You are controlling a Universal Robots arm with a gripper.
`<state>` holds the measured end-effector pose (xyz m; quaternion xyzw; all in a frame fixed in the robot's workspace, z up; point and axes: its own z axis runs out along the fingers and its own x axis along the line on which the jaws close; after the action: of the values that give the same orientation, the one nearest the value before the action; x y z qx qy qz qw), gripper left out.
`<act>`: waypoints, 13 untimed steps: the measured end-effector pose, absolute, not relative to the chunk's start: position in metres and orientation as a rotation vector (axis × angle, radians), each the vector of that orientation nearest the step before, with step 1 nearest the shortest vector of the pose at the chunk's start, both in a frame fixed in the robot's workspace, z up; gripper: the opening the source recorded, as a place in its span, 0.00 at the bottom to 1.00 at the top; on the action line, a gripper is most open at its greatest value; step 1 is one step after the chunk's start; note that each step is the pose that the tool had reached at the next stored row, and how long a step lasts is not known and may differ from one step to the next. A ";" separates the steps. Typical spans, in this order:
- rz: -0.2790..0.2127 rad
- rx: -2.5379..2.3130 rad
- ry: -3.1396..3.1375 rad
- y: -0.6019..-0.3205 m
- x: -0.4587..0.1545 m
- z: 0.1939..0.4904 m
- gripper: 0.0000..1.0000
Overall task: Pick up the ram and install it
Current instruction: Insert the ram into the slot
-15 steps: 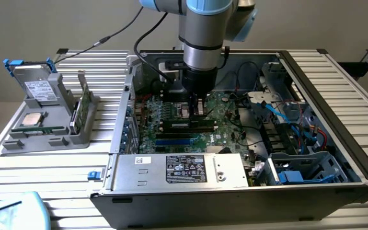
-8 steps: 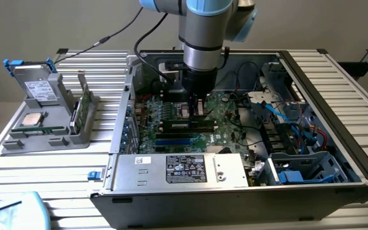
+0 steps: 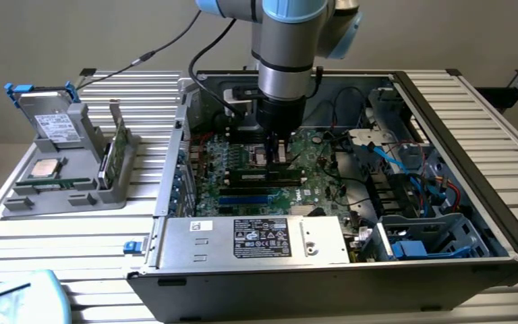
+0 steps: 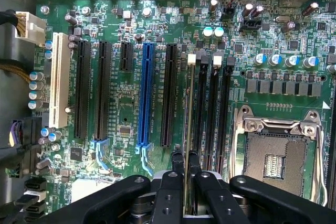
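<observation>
Ram [image 4: 188, 119] stands edge-on, pinched in the narrow pincer [image 4: 185, 160], over the black memory slots [image 4: 202, 103] beside the processor socket [image 4: 275, 156]; seemingly not seated yet, so it wants squaring to one slot and even pressure.

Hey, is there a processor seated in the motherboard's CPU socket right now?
No, the CPU socket is empty, with its bare contact grid exposed.

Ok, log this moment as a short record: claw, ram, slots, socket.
claw: shut on the ram, low over the motherboard inside the open computer case
ram: edge-on in the claw, running along the memory slots
seated in a slot: cannot tell
processor socket: no chip in it
</observation>
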<state>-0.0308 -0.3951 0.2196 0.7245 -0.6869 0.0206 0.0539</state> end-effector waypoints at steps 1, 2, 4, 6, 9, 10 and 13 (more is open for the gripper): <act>0.063 2.199 -2.089 -0.395 -0.031 0.219 0.14; 0.062 2.197 -2.091 -0.395 -0.031 0.219 0.14; 0.062 2.196 -2.092 -0.395 -0.031 0.219 0.14; 0.062 2.196 -2.092 -0.395 -0.031 0.219 0.14; 0.062 2.196 -2.092 -0.395 -0.031 0.219 0.14; 0.062 2.196 -2.092 -0.395 -0.031 0.219 0.14; 0.062 2.196 -2.092 -0.395 -0.031 0.219 0.14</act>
<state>-0.0308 -0.3949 0.2191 0.7228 -0.6886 0.0205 0.0540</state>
